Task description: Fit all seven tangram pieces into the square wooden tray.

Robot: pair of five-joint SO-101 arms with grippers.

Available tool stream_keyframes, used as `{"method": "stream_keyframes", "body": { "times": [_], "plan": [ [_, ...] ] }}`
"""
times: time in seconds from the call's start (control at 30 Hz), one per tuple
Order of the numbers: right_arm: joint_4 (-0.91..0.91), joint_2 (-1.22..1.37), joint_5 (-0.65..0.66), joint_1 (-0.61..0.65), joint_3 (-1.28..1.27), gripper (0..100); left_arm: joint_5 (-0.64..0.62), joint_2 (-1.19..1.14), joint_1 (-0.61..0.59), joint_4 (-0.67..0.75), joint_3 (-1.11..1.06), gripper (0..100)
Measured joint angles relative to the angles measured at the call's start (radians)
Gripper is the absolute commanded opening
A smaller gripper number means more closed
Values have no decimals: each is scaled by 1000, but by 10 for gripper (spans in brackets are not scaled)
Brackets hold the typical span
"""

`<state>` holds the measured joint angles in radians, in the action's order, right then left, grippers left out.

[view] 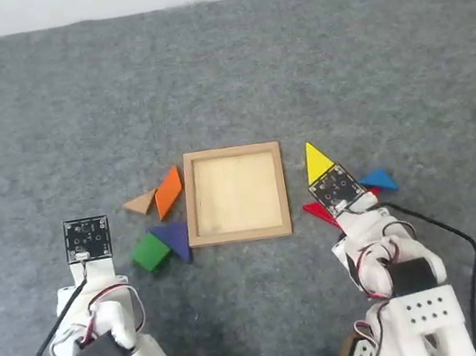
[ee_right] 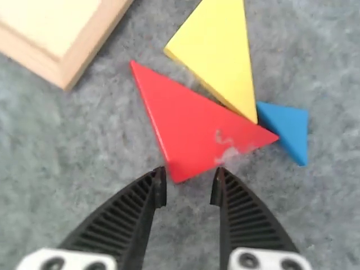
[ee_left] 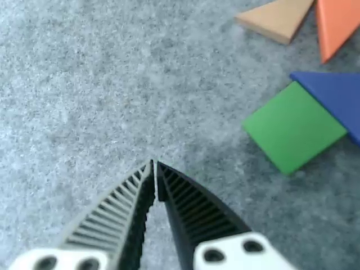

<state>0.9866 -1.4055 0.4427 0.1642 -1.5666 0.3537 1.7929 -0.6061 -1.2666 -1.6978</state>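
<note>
The square wooden tray point(view: 236, 194) lies empty at the table's middle. On its left lie a tan triangle point(view: 140, 203), an orange parallelogram point(view: 168, 192), a green square point(view: 150, 252) and a dark blue triangle point(view: 173, 237). A yellow triangle point(view: 317, 162), a red triangle point(view: 319, 212) and a small blue triangle point(view: 377, 180) lie on its right. My left gripper point(ee_left: 154, 164) is shut over bare carpet, a short way from the green square point(ee_left: 292, 126). My right gripper point(ee_right: 189, 181) is open, with a corner of the red triangle point(ee_right: 194, 129) reaching between its fingertips.
Grey carpet covers the whole table. The red triangle touches the yellow triangle point(ee_right: 219, 53) and the small blue triangle point(ee_right: 289, 129). The tray's corner point(ee_right: 56, 34) is close to the red piece. Both arm bases stand at the near edge.
</note>
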Motion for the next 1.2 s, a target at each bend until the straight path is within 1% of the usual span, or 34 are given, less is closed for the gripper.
{"method": "stream_keyframes", "body": {
  "times": [0.67,0.73,0.8,0.87,0.93,1.2],
  "plan": [
    [17,-32,0,-2,-9,156,0,0,0,0,0,13],
    [25,-32,2,-2,-9,189,0,0,0,0,0,13],
    [29,-32,8,0,-9,250,0,0,0,0,0,13],
    [46,-32,14,28,-9,282,0,0,0,0,0,13],
    [66,-32,18,58,-9,273,0,0,0,0,0,13],
    [68,-34,23,92,6,267,0,0,0,0,0,13]
  ]
}}
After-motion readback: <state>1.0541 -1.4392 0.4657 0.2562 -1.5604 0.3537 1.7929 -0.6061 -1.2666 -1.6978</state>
